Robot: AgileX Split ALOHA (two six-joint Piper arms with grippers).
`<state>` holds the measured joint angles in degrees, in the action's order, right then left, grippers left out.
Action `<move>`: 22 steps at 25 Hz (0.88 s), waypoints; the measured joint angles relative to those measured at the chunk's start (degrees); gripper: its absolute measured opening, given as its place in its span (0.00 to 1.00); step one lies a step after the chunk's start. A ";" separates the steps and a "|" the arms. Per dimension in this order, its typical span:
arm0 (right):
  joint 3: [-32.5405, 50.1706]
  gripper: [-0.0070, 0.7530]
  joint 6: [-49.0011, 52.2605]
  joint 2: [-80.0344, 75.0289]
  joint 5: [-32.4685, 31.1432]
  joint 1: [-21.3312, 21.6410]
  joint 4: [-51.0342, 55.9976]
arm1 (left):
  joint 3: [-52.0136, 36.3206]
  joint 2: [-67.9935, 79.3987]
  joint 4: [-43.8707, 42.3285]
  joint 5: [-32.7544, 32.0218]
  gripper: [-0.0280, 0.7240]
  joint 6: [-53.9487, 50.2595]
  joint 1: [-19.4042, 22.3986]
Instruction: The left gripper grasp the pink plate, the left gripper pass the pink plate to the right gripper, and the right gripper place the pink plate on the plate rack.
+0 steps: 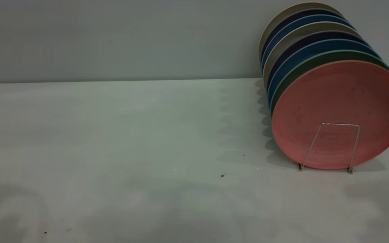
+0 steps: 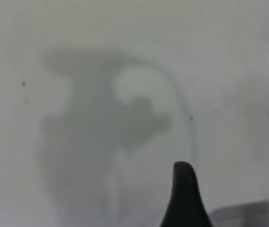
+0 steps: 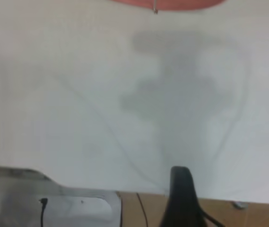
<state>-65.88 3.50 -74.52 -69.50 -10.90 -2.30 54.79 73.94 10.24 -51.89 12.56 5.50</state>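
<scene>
The pink plate (image 1: 339, 101) stands upright on the plate rack (image 1: 341, 124), at the front of a row of plates at the table's right. A squared silver wire loop crosses its lower face. Neither gripper shows in the exterior view. My left gripper (image 2: 184, 194) shows only as one black part over bare white table, above its own shadow. My right gripper (image 3: 182, 194) shows the same way, well back from the rack. The pink plate's lower edge (image 3: 182, 4) and a rack wire (image 3: 155, 7) lie far off in the right wrist view.
Behind the pink plate stand several more plates in the rack: green (image 1: 319, 60), blue (image 1: 302, 55), dark purple and beige. A grey wall runs behind the white table (image 1: 130, 135). The right wrist view shows the table's edge, a wood-coloured surface (image 3: 248, 213) and a grey object (image 3: 54, 205).
</scene>
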 joint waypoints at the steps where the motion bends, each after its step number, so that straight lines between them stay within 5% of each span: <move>1: 1.42 0.76 -0.87 2.93 -0.37 0.00 0.00 | -1.43 -3.55 0.00 -0.91 0.77 0.25 0.00; 13: 19.47 0.76 -9.53 40.05 -1.57 -0.05 0.00 | -14.77 -49.78 0.65 -13.33 0.76 -5.13 0.00; 22: 34.40 0.76 -9.65 58.53 -0.11 -0.05 3.32 | -19.89 -63.63 0.43 -15.01 0.76 -11.88 0.00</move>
<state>-31.48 -6.15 -15.98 -69.61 -10.95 1.02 34.90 10.31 10.67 -66.90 0.69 5.50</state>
